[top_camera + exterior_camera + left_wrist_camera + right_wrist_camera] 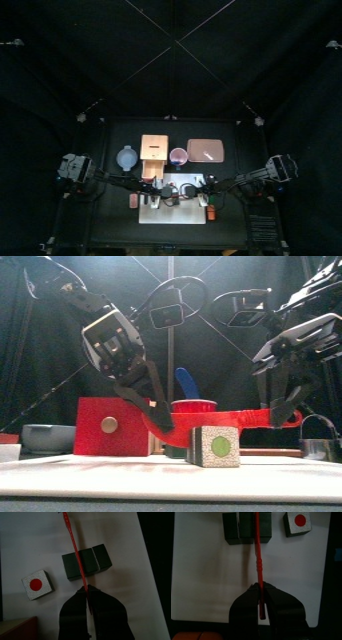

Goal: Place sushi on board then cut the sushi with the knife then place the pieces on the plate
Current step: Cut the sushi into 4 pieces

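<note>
At the tips of my left gripper [85, 592] I am pinching one end of the red knife [227, 419], with the jaws closed tight on it. My right gripper [258, 587] is clamping the other end the same way, so the blade is spanning the gap between my two hands. Its long axis is running left to right over the white cutting board [211, 572]. It is crossing the sushi roll [90, 559] square to the roll's own length, with the roll under the blade and nearer to my left arm. The blade seems to be sitting over the seam between the next block and the one nearest the loose piece [37, 584], which is lying just beside the roll on the board. Whether the edge is touching the roll I cannot tell. I judge that the coming move is a straight push down with both hands together.

Behind the board the pink tray [205, 150] is waiting, and I can make out only something small, thin and pale lying aslant on it. Next to it the red cup [198, 406] is holding the blue knife [187, 382]. The wooden box [111, 426] and the blue-grey bowl [127, 157] are standing further left, and I cannot see what the bowl contains.
</note>
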Controlling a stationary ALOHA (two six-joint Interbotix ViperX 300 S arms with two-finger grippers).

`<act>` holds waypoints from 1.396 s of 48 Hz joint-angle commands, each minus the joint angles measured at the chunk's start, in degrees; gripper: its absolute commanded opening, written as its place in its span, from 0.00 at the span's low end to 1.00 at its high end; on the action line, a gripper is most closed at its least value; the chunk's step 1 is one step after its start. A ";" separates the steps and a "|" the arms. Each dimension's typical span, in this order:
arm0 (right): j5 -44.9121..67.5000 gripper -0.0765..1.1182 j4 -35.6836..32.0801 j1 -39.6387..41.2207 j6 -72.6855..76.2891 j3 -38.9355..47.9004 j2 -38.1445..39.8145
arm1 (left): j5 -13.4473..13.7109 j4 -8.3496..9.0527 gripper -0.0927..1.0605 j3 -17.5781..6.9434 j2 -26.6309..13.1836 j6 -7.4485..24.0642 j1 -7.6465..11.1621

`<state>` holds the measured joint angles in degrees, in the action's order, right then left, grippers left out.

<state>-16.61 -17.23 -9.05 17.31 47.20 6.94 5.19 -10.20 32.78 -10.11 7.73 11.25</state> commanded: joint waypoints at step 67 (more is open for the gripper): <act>-2.20 0.42 5.54 -4.92 -0.18 -2.55 6.24 | -2.90 -0.26 0.34 -3.52 4.75 0.18 4.92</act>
<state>-19.25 -11.87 -14.50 17.40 46.32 11.87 4.04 -10.46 31.64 -6.24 7.73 15.21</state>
